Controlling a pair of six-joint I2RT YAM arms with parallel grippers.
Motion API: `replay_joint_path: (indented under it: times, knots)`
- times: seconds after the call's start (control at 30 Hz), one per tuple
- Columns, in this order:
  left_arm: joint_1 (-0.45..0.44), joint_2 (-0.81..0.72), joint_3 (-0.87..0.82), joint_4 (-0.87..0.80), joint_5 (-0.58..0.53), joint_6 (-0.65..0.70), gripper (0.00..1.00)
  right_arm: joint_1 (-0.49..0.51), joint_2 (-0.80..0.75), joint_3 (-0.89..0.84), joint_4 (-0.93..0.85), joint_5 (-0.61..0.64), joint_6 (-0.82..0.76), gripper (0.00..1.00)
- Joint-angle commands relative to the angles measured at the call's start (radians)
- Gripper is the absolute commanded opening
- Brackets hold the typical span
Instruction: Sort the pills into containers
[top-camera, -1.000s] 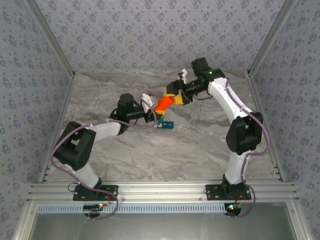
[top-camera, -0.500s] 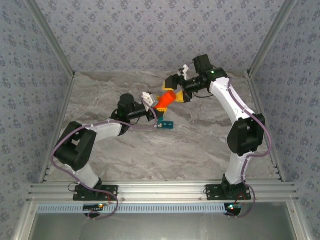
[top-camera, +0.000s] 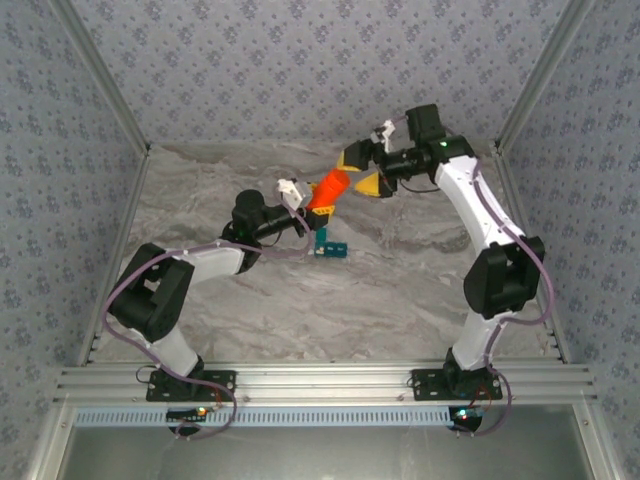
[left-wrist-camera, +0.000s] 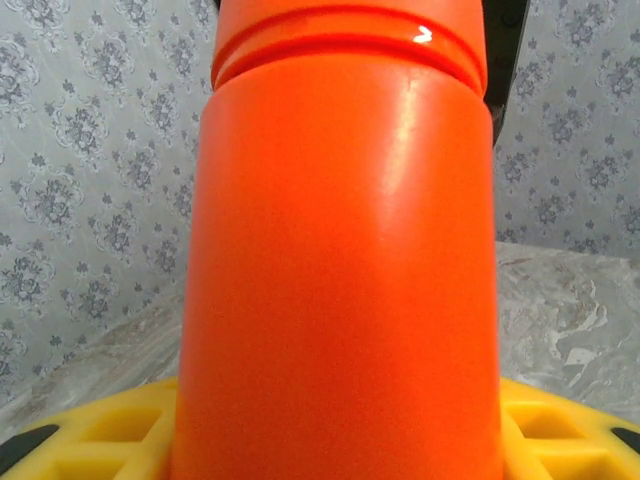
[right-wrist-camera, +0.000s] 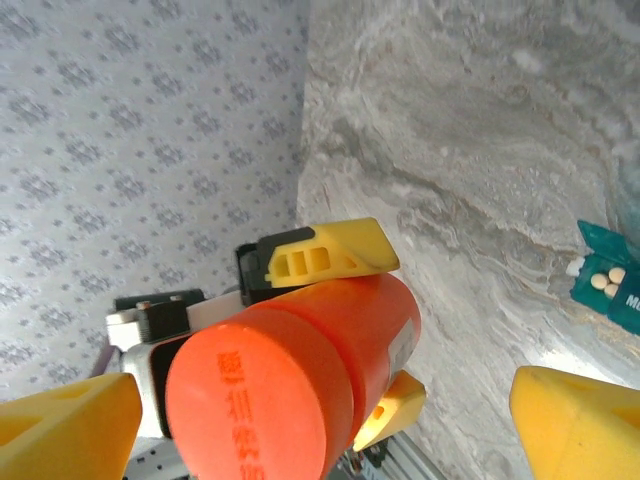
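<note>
Left gripper (top-camera: 314, 207) is clamped on the orange bottle (top-camera: 325, 192), holding it tilted up off the marble table (top-camera: 400, 290) with the cap end aimed toward 2 o'clock. Right gripper (top-camera: 354, 174) sits at that cap end, yellow fingers spread wide, 1 on each side of the cap, neither touching it. The teal container (top-camera: 331, 249) lies on the table at 6 o'clock from the bottle, just below it. A few pale pills (right-wrist-camera: 604, 281) show in its compartments.
</note>
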Motion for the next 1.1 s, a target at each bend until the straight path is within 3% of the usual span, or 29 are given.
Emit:
replay_joint_path:
  times: [0.0, 0.37, 0.5, 0.67, 1.07]
  knots:
    - [0.002, -0.009, -0.012, 0.099, -0.008, -0.047, 0.00, -0.032, -0.067, -0.008, 0.081, -0.027, 0.047, 0.94]
    - [0.021, 0.000, -0.017, 0.159, 0.037, -0.153, 0.00, 0.003, -0.209, -0.011, -0.015, 0.313, -0.177, 0.81]
    - [0.031, 0.012, -0.003, 0.171, 0.076, -0.186, 0.00, 0.055, -0.198, 0.044, -0.111, 0.411, -0.291, 0.83]
    - [0.035, 0.032, 0.028, 0.150, 0.140, -0.206, 0.00, 0.101, -0.157, 0.087, -0.146, 0.417, -0.333, 0.87]
    - [0.035, 0.055, 0.053, 0.160, 0.196, -0.243, 0.00, 0.126, -0.076, 0.132, -0.144, 0.319, -0.305, 0.87]
